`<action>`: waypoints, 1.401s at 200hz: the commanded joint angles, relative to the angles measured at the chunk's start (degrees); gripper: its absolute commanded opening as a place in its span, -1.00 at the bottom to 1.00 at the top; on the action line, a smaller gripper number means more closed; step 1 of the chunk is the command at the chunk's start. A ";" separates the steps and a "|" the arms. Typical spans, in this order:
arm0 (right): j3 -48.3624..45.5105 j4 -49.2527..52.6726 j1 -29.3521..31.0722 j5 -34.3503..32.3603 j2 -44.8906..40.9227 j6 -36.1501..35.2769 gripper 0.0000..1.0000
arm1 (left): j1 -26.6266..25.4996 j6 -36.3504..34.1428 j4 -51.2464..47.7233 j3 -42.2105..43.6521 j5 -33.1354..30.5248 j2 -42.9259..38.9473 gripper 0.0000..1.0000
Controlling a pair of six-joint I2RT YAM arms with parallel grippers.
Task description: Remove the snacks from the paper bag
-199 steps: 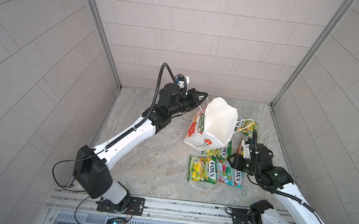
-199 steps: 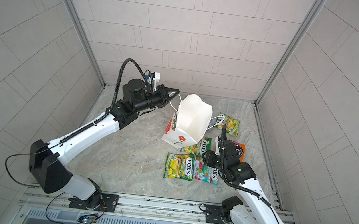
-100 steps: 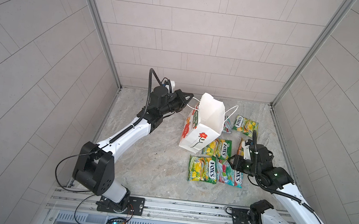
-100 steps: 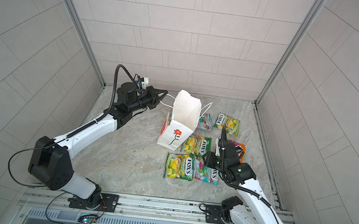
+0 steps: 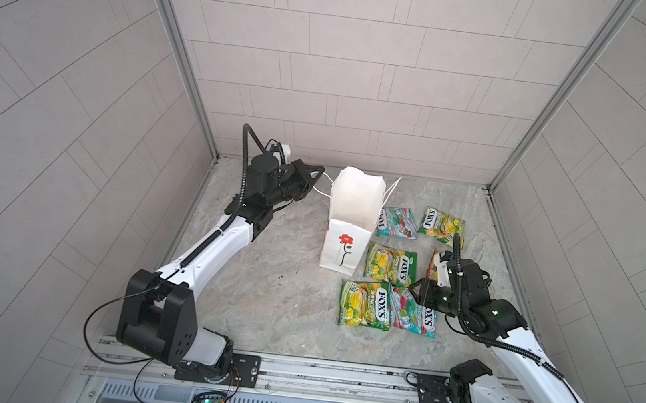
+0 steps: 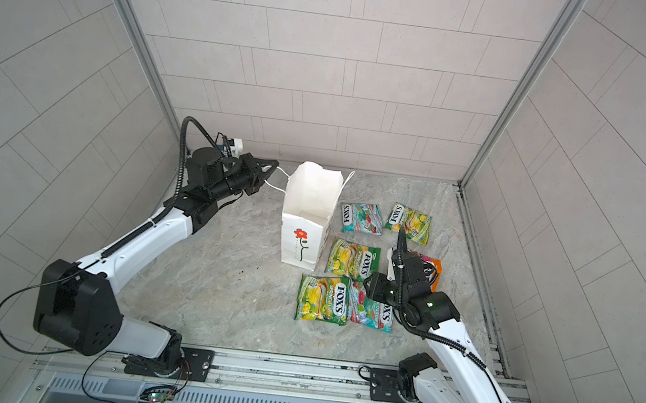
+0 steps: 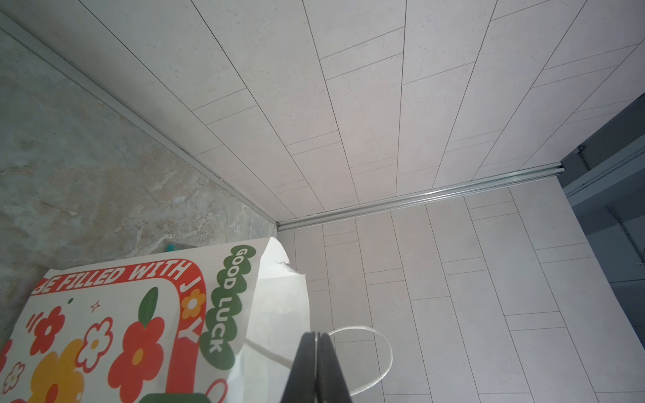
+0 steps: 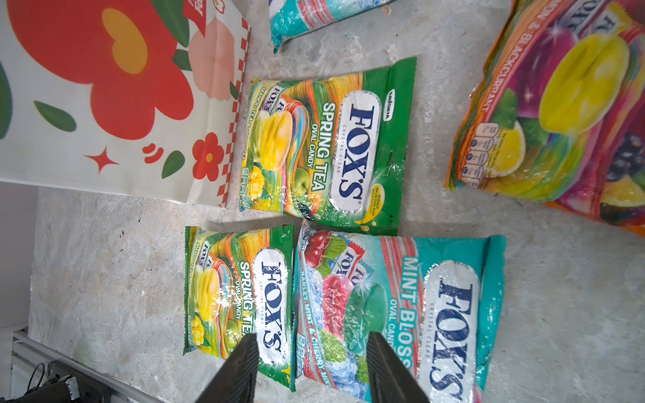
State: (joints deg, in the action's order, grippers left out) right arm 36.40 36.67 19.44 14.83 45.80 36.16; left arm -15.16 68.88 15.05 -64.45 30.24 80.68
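The white paper bag (image 5: 344, 251) (image 6: 301, 246) stands upright with its mouth open, and only white paper shows inside. My left gripper (image 5: 319, 168) (image 6: 274, 162) (image 7: 316, 335) is shut on its cord handle (image 7: 382, 343) just left of the bag's top. Several FOX'S snacks lie flat to the bag's right: teal-red (image 5: 396, 222), yellow-green (image 5: 442, 225), yellow-green (image 5: 389, 264), yellow-green (image 5: 363, 309), teal-red (image 5: 413, 318). An orange one (image 6: 430, 265) is partly hidden by my right arm. My right gripper (image 5: 414, 290) (image 8: 310, 340) hovers open over the two nearest packets, holding nothing.
Tiled walls close in the marble floor (image 5: 260, 287) on three sides. A metal rail (image 5: 293, 364) with both arm bases runs along the front edge. The second cord handle (image 5: 392, 186) sticks up at the bag's far right corner.
My left gripper has pulled back to the left and come down, taking the bag from lifted and tipped to upright on the floor. Packets behind it now show. The right arm has stayed still.
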 commanded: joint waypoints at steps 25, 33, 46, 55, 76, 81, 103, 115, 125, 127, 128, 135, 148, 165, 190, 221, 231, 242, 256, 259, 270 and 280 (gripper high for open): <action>-0.59 -0.13 -0.19 -0.05 -0.03 0.67 0.03 | 0.76 -4.13 -3.63 0.24 0.13 -1.83 -0.63; -0.57 -0.10 -0.19 -0.12 -0.04 0.75 0.03 | 0.83 -5.27 -5.03 -0.29 -0.15 -2.00 -0.46; -0.55 -0.11 -0.19 -0.24 -0.10 0.76 0.03 | 0.82 -7.53 -7.65 -1.22 -0.79 -2.32 -0.14; -0.59 -0.22 -0.19 -0.39 -0.18 0.77 0.04 | 0.90 -9.22 -9.85 -1.86 -1.49 -2.54 0.07; -0.63 -0.36 -0.28 -1.01 -0.37 0.86 0.04 | 0.96 -13.70 -15.10 -3.96 -2.67 -3.20 0.43; -0.55 -0.43 -0.28 -1.09 -0.37 0.85 0.03 | 0.97 -14.78 -16.25 -4.49 -2.81 -3.26 0.49; -0.57 -0.72 -0.28 -1.84 -0.29 0.80 0.04 | 1.25 -20.10 -21.48 -6.73 -3.08 -3.86 0.73; -0.55 -0.81 -0.37 -2.58 -0.35 0.69 0.04 | 1.34 -22.93 -23.99 -7.85 -3.18 -4.36 0.82; -1.96 -0.95 -0.41 -3.58 -0.34 0.58 0.04 | 1.58 -25.22 -25.94 -8.60 -3.51 -5.05 0.89; -2.08 -0.97 -0.45 -3.86 -0.29 0.51 0.04 | 1.61 -25.67 -26.23 -8.70 -3.52 -5.22 0.90; -2.15 -0.98 -0.45 -3.94 -0.28 0.50 0.04 | 1.57 -25.92 -26.40 -8.78 -3.56 -5.29 0.91; -2.15 -1.03 -0.46 -4.77 -0.36 0.35 0.04 | 1.67 -27.02 -27.33 -9.05 -3.67 -5.85 0.93; -2.13 -1.09 -0.75 -6.94 -0.32 0.05 0.04 | 1.88 -31.27 -29.48 -9.61 -4.48 -7.12 0.97; -2.05 -1.26 -1.21 -10.04 -0.34 -0.37 0.04 | 2.01 -35.44 -32.64 -10.17 -6.20 -9.05 0.98; -1.98 -1.90 -2.79 -14.65 -0.61 -1.21 0.04 | 2.01 -42.23 -37.34 -10.47 -10.37 -12.38 0.99; -1.67 -3.61 -5.37 -19.64 -0.64 -2.72 0.05 | 1.99 -48.54 -41.73 -8.83 -17.82 -17.24 0.99; -1.60 -4.58 -6.04 -21.78 -0.52 -3.34 0.05 | 2.03 -49.29 -42.87 -7.69 -21.81 -18.69 0.99; -1.54 -5.60 -6.72 -24.13 -0.13 -4.18 0.05 | 1.98 -49.49 -43.58 -5.90 -26.43 -20.22 0.99; -1.50 -6.88 -7.16 -27.39 0.21 -5.15 0.05 | 2.00 -48.88 -43.73 -2.83 -32.57 -22.16 0.99; -1.58 -7.22 -7.22 -28.17 0.25 -5.22 0.05 | 1.98 -48.72 -43.67 -2.08 -33.62 -22.63 0.99; -1.89 -8.47 -7.31 -30.88 0.25 -6.05 0.05 | 2.04 -48.49 -43.15 0.44 -37.20 -23.88 0.99; -2.33 -9.80 -7.38 -33.30 0.17 -6.94 0.06 | 2.06 -48.15 -42.48 3.05 -39.99 -24.90 0.99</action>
State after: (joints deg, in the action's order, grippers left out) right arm 34.44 30.55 12.40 -9.47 46.02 31.88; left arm -13.52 22.02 -25.89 -66.54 1.89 57.30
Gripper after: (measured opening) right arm 0.527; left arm 0.992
